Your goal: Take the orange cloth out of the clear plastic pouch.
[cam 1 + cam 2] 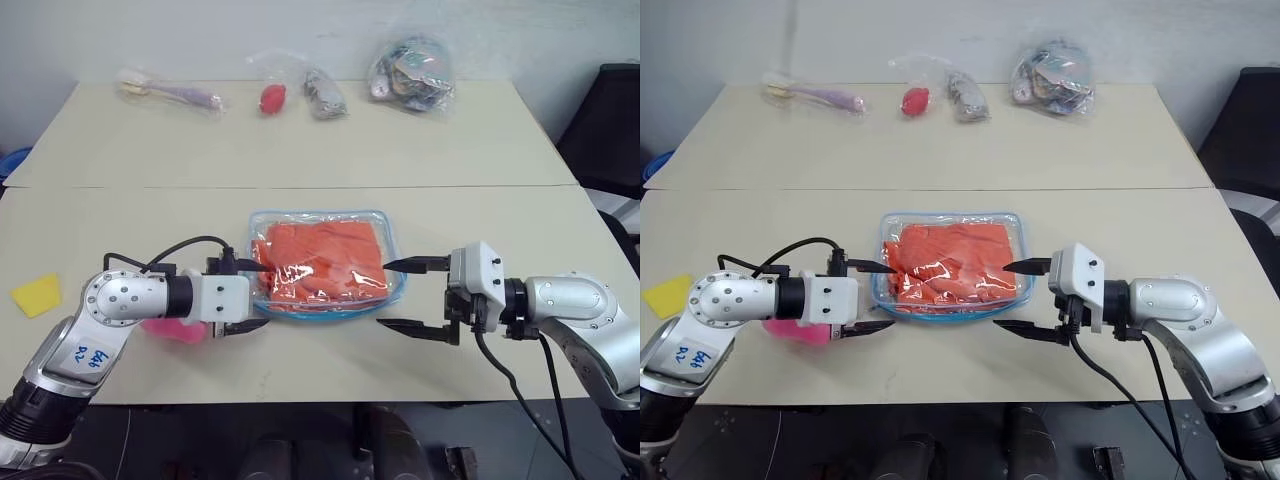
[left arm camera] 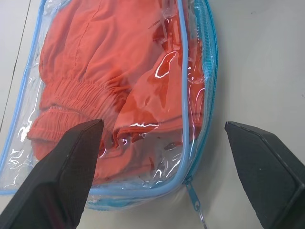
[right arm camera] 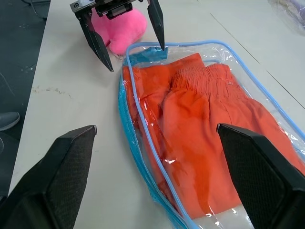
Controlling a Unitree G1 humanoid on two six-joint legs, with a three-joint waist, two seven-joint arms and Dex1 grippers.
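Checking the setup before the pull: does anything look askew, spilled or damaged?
Nothing stands out. The pouch lies flat on the table, unbroken, with the cloth folded wholly inside it. The left gripper and right gripper flank it with fingers open, holding nothing. The bags at the table's far edge lie undisturbed.

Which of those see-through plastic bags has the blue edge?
The clear plastic pouch between the two grippers, holding the orange cloth. The crinkled bags at the table's far edge have no blue edging.
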